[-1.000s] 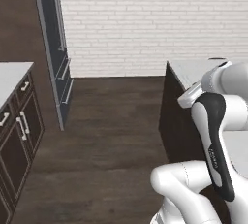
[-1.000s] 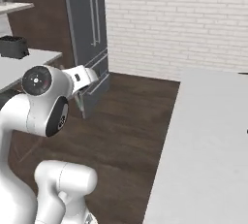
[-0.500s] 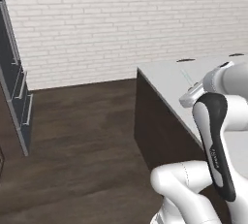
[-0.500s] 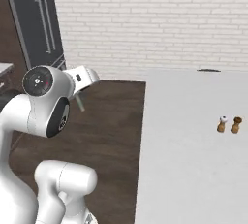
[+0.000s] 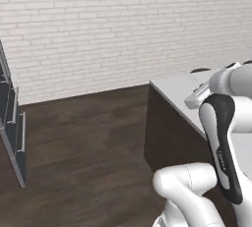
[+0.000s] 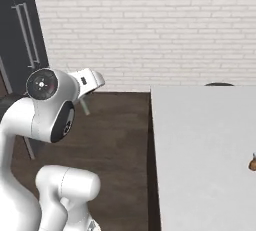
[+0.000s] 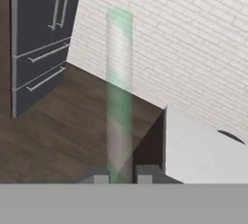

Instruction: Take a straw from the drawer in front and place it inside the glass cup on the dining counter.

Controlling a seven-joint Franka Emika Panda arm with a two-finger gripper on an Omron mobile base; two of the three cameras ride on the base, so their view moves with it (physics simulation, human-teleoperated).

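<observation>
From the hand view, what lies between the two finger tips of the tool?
In the hand view, the straw stands between the finger tips of the tool, which is shut on it. It rises pale whitish-green in front of the brick wall.

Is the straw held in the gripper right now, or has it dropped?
Held. In the hand view the straw rises from between the gripper's closed tips.
</observation>
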